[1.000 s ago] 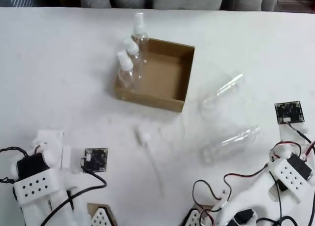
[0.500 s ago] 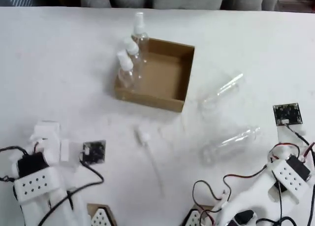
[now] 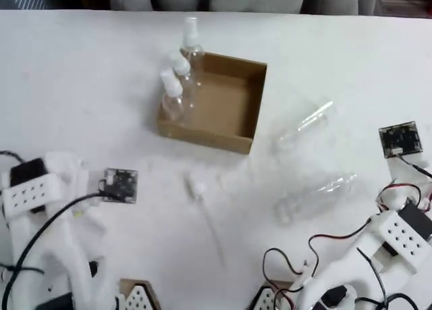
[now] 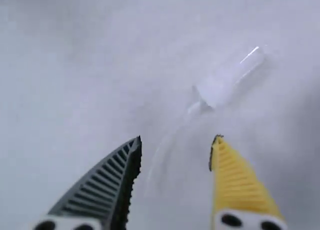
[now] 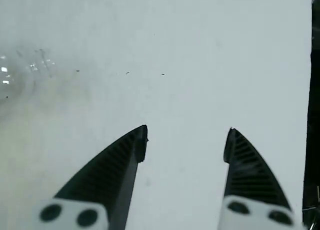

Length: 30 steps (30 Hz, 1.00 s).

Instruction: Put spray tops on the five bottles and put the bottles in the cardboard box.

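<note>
The cardboard box (image 3: pixel 226 100) sits open at mid-table. Three clear bottles with white spray tops (image 3: pixel 181 70) stand along its left wall; whether they are inside it I cannot tell. Two uncapped clear bottles lie on their sides to the box's right, one (image 3: pixel 304 124) farther back, one (image 3: pixel 316 194) nearer the front. A loose spray top (image 3: pixel 197 188) with its thin tube lies in front of the box. My left gripper (image 4: pixel 175 145) is open, and the spray top (image 4: pixel 212 87) lies just beyond its fingertips. My right gripper (image 5: pixel 185 135) is open over bare table, beside a bottle (image 5: pixel 15 74).
The left arm (image 3: pixel 40 192) stands at the front left, the right arm (image 3: pixel 398 232) at the front right. Loose cables (image 3: pixel 290 263) trail along the front edge. The white table (image 3: pixel 81 87) stretches left of the box.
The left arm has swung away from the front edge and slightly to the left. The right arm's wrist has shifted slightly farther back. Bottles, box and spray top have not moved.
</note>
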Available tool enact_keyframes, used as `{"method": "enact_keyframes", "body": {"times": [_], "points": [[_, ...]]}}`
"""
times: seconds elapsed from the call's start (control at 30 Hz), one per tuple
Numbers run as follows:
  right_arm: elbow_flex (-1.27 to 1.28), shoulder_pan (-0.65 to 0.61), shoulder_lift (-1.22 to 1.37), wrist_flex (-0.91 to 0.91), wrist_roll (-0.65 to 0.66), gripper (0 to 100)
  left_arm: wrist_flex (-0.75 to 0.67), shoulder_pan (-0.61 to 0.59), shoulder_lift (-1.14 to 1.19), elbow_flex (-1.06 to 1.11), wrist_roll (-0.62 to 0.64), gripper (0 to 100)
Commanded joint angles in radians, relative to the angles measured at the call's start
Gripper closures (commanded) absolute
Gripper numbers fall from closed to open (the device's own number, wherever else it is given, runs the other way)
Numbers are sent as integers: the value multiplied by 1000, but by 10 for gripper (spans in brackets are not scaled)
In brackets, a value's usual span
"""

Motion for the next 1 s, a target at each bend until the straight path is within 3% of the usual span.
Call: {"method": "enact_keyframes", "body": {"times": [0.0,0.17,0.3,0.47,0.83,0.97], "points": [[-46,-21,-18,-15,35,786,31,114,59,-35,18,778],[-46,-21,-18,-8,35,786,-100,226,120,57,78,778],[-44,-16,-18,-7,35,786,-193,225,159,110,81,778],[-44,-16,-18,-8,35,786,-193,223,177,123,60,778],[-44,-15,-18,-8,35,786,213,209,-59,-92,48,778],[-44,-21,-18,-8,35,786,275,173,-143,-35,-55,779]]}}
